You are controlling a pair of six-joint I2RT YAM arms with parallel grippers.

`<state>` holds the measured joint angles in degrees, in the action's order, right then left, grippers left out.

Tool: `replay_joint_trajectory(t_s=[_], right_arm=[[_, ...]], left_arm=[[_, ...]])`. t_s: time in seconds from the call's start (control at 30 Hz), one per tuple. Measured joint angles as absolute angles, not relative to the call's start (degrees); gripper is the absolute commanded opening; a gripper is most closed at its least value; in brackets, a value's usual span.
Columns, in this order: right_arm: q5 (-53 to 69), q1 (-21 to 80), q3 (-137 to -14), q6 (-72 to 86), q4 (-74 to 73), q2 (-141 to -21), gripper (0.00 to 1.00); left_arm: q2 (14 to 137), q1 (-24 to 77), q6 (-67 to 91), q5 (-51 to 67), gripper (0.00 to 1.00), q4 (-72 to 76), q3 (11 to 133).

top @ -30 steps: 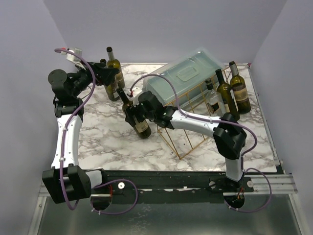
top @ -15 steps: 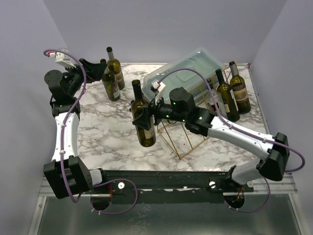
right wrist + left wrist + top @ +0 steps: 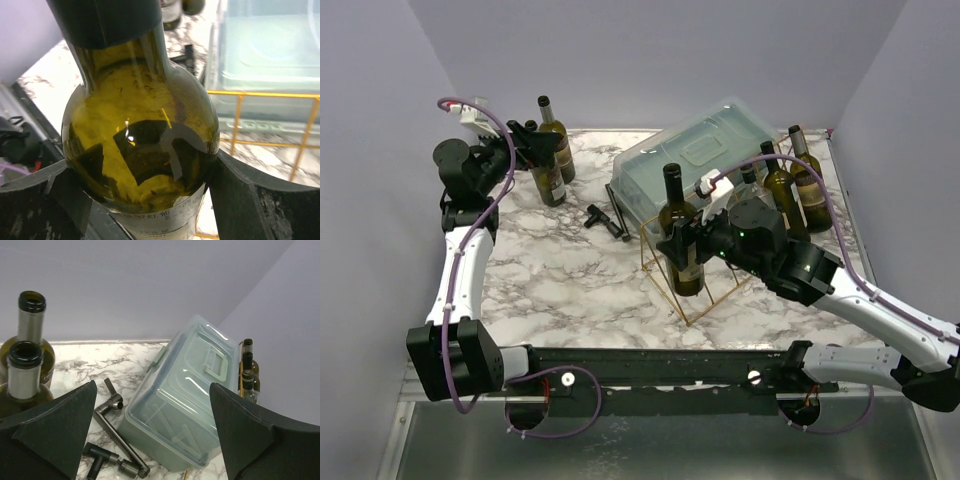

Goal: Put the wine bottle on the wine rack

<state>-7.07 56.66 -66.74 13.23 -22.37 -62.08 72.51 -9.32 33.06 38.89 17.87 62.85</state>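
Marble table [image 3: 550,280], wine bottle [image 3: 686,268] gripped in right claw [image 3: 678,240]

— Where did the overhead camera sit?
— High behind the arm bases, looking down and forward over the whole desk [image 3: 550,275]. The bases ran along the lower edge and the back wall along the top.
— And the left wrist one?
— Low, at the upper left of the overhead frame, facing across the desk, with the left hand [image 3: 153,387] framing its lower corners. It shared the plastic box [image 3: 185,400] with the overhead view.
— The right wrist?
— Very close. The wine bottle [image 3: 140,150] in the right hand [image 3: 150,195] filled the frame, with the wine rack [image 3: 260,93] and that box at upper right.
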Motion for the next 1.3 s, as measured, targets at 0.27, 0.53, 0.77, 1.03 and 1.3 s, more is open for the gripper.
replay_joint_trajectory(t_s=[0.27,0.53,0.77,1.03,1.3], right_arm=[[-21.76,56.66,-66.43,11.9,-31.09,-59.96,0.01],[-33.85,56.03,-63.88,11.92,-34.06,-58.28,0.0],[-36.49,49.34,-62.96,11.62,-35.2,-59.46,0.01],[-33.21,31.03,-59.2,9.28,-32.95,-59.9,0.01],[-30.59,27.46,-58.54,6.98,-28.18,-64.69,0.0]], left_arm=[[72.25,-3.31,28.38,36.99,0.96,14.85,62.85],[71.9,-0.4,24.49,35.2,0.96,11.05,62.85],[71.79,1.58,23.24,34.13,0.96,10.04,62.85],[71.79,1.89,22.76,33.93,0.96,9.58,62.85],[71.79,1.89,22.72,33.91,0.96,8.95,62.87]])
